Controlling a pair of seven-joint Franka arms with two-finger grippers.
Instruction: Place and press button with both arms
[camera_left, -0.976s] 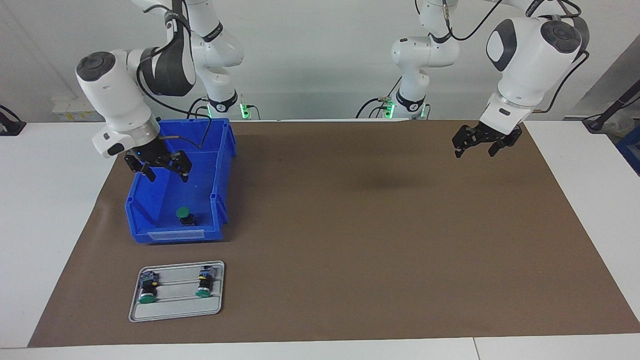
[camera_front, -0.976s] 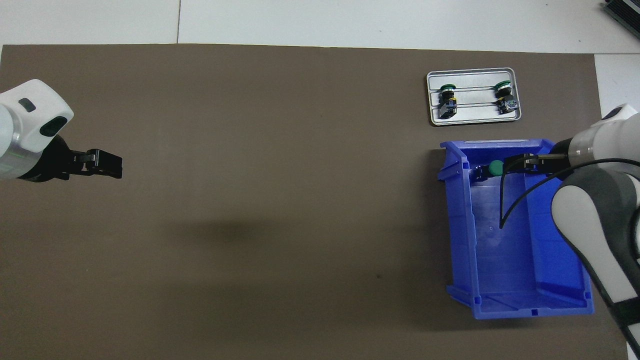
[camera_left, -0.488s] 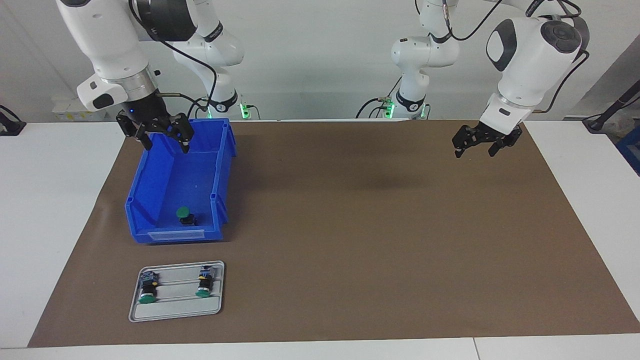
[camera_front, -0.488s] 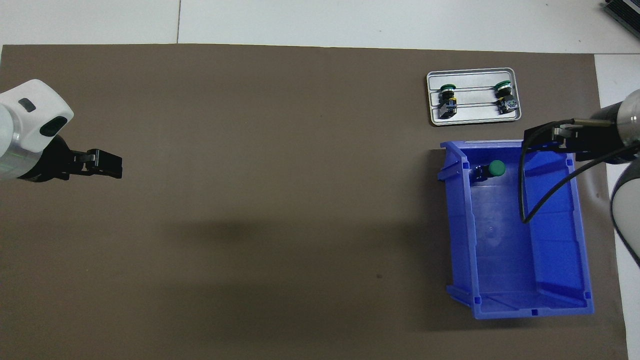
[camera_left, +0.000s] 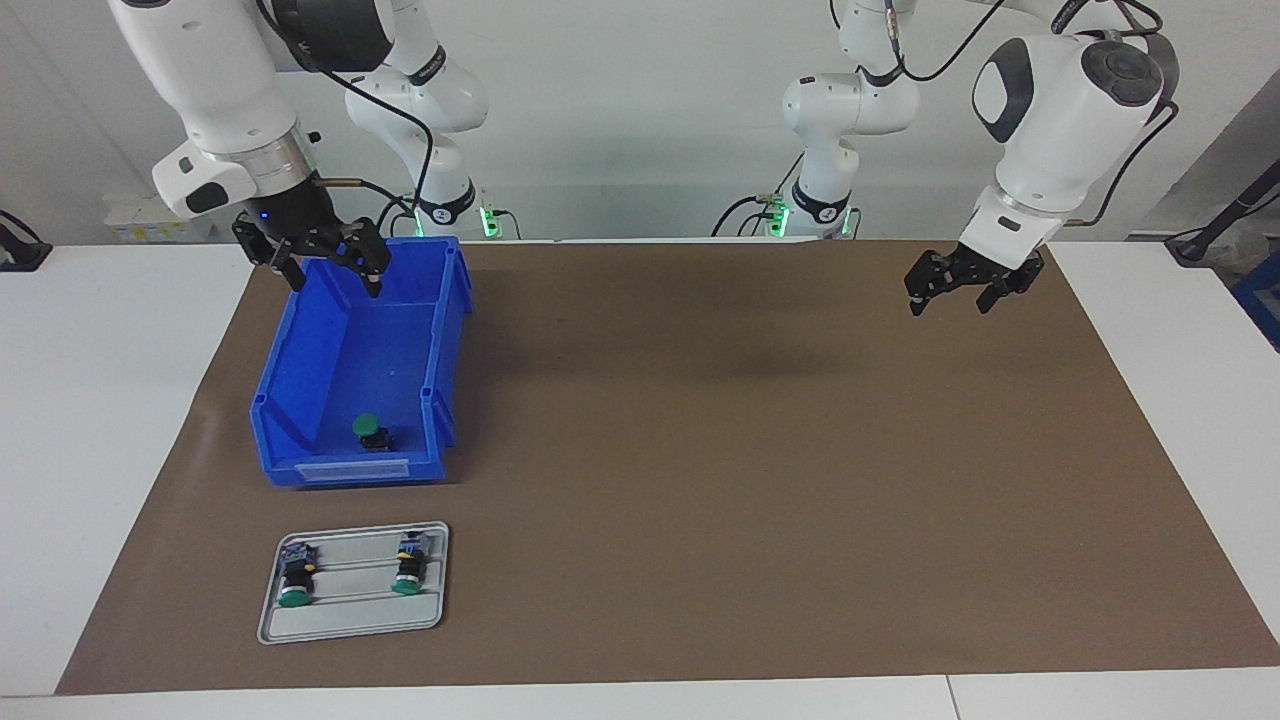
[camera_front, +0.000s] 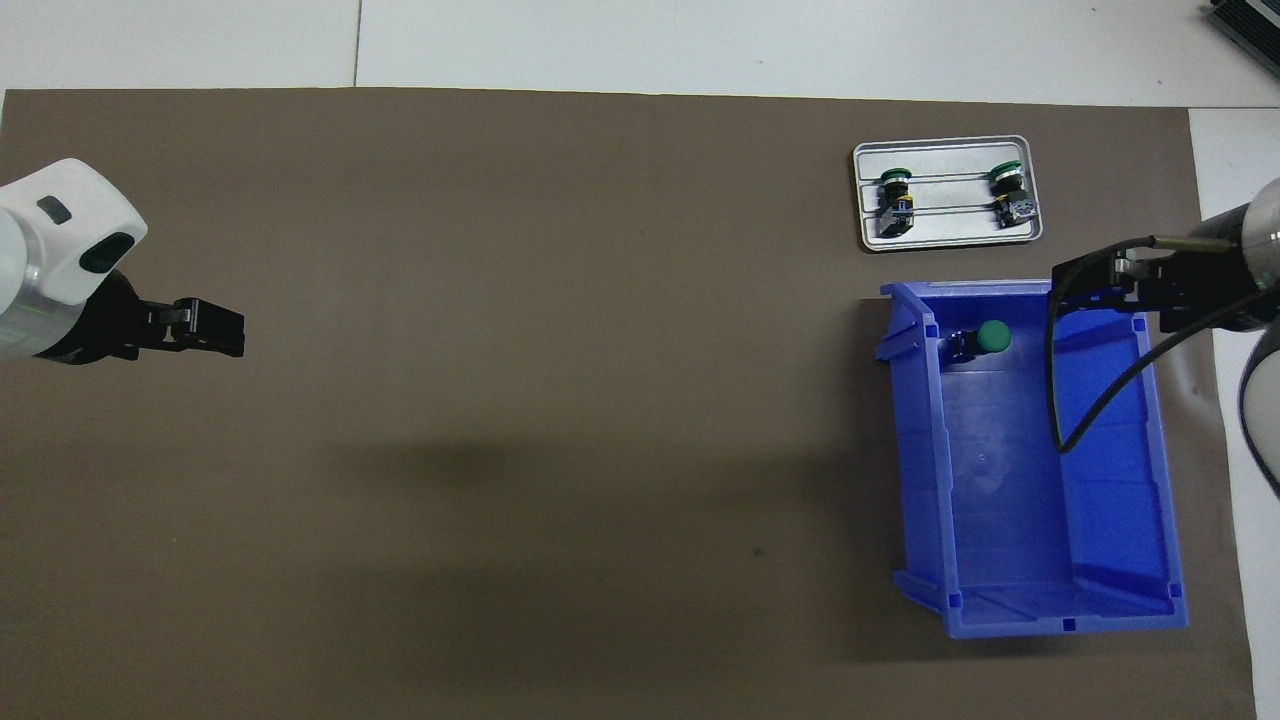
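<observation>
So the green-capped button (camera_left: 370, 430) is lying on the smooth floor of the blue plastic bin (camera_left: 300, 355), at the end farthest from the robots. The right gripper (camera_left: 328, 275) hangs empty over the bin's tray-side end, fingers spread. The left gripper (camera_left: 958, 292) waits, spread too, over the brown mat (camera_left: 750, 450).

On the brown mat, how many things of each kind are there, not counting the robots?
Green-capped push buttons: 3, one in the bin, two on the tray
Blue plastic bin: 1
Grey metal tray: 1
Total: 5
</observation>
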